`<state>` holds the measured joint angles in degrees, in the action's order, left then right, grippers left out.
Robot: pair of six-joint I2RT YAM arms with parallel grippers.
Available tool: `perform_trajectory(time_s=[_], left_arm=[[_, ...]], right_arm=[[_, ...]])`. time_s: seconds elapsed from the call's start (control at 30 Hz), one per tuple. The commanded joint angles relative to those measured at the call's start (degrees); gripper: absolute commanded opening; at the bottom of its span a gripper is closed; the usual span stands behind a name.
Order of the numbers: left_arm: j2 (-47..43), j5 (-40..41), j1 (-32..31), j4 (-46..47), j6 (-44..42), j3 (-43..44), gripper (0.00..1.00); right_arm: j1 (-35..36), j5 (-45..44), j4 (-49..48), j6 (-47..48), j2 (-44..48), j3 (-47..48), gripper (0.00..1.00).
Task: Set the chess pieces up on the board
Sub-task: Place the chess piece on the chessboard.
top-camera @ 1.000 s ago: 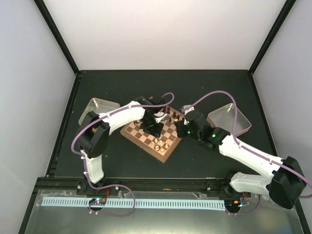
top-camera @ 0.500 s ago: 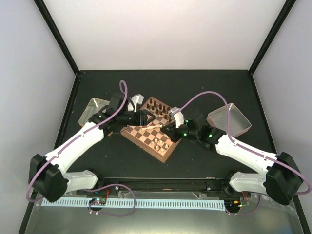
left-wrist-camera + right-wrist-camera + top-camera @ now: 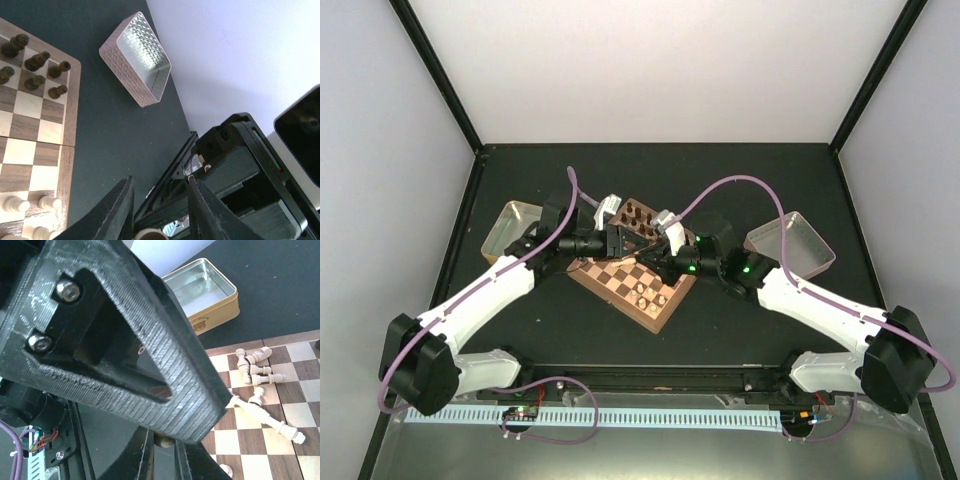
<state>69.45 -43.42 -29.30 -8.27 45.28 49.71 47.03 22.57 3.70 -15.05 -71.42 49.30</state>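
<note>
Two arms meet over the far half of the board point(image 3: 655, 300). The board lies turned corner-on at the middle of the table point(image 3: 740, 180), between a tin point(image 3: 515, 215) on the left and a tray point(image 3: 790, 240) on the right.

1. Left hand point(image 3: 623, 240): positioned above the far-left edge of the board, tips toward the right arm. In the left wrist view its fingers point(image 3: 120, 210) are spread partway. Only the table, the right arm's black housing and the pale round end of a wooden object show in the gap, and nothing is pinched.
2. Right hand point(image 3: 650, 255): positioned above the far-right part of the board, tips toward the left hand. In the right wrist view its fingers point(image 3: 142, 457) are pressed together, with a small round end visible between them. The ribbed black body of the left hand fills most of that view. Whether the two hands touch cannot be told.
3. Dark pieces point(image 3: 35, 70): upright in two rows along the far edge of the board.
4. Pale pieces point(image 3: 47, 202): several upright near the near edge. Others point(image 3: 255, 370) lie toppled on the squares by the edge facing the tin.
</note>
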Motion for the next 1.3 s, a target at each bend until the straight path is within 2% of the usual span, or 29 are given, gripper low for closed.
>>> perform_trajectory(time_s=[0.0, 0.1, 0.2, 0.47, 0.53, 0.63, 0.7, 0.8, 0.9, 0.97, 1.1, 1.27], left_arm=[[-0.5, -3.8, 0.4, 1.9, 1.0, -0.5, 0.32], [-1.4, -3.3, 0.5, 1.2, 0.9, -1.4, 0.36], [-2.2, -3.1, 0.7, 0.9, 1.0, -2.1, 0.35], [-2.7, -2.7, 0.7, 1.3, 1.0, -2.8, 0.06], [-2.9, -2.6, 0.8, 1.6, 1.1, -2.7, 0.05], [-3.7, -2.3, 0.8, 3.1, 3.2, -2.8, 0.04], [-4.7, -1.9, 0.8, 5.2, 6.2, -3.0, 0.04], [-6.4, -1.3, 0.7, 10.3, 13.7, -3.7, 0.04], [-7.6, -1.5, 0.8, 16.5, 21.8, -5.0, 0.04], [-8.3, -1.2, 0.7, 20.2, 26.6, -6.0, 0.04], [-9.0, -0.2, 0.8, 24.2, 32.5, -6.4, 0.04], [-10.3, 1.1, 0.7, 27.2, 37.3, -8.5, 0.04]], right_arm=[[0.3, -2.1, -0.7, 0.0, -0.3, 1.7, 0.09], [0.3, -4.9, -0.7, -1.5, -0.4, 1.8, 0.09], [0.3, -7.4, -0.8, -2.8, -0.4, 1.8, 0.09], [0.3, -7.9, -1.2, -4.7, -0.3, 1.6, 0.1], [0.3, -8.0, -1.4, -5.8, 0.1, 1.5, 0.14], [0.1, -9.1, -3.7, -11.7, 2.5, -0.4, 0.27], [-0.1, -8.0, -10.1, -17.6, 5.3, -4.0, 0.32], [-0.2, -7.0, -22.3, -28.4, 8.4, -9.0, 0.45], [-0.1, -6.7, -31.1, -37.8, 9.7, -12.2, 0.49], [-0.1, -6.0, -35.7, -43.3, 9.6, -13.7, 0.5], [-0.1, -3.6, -36.8, -46.7, 7.1, -11.7, 0.47], [0.0, -2.9, -37.5, -48.5, 5.0, -10.6, 0.36]])
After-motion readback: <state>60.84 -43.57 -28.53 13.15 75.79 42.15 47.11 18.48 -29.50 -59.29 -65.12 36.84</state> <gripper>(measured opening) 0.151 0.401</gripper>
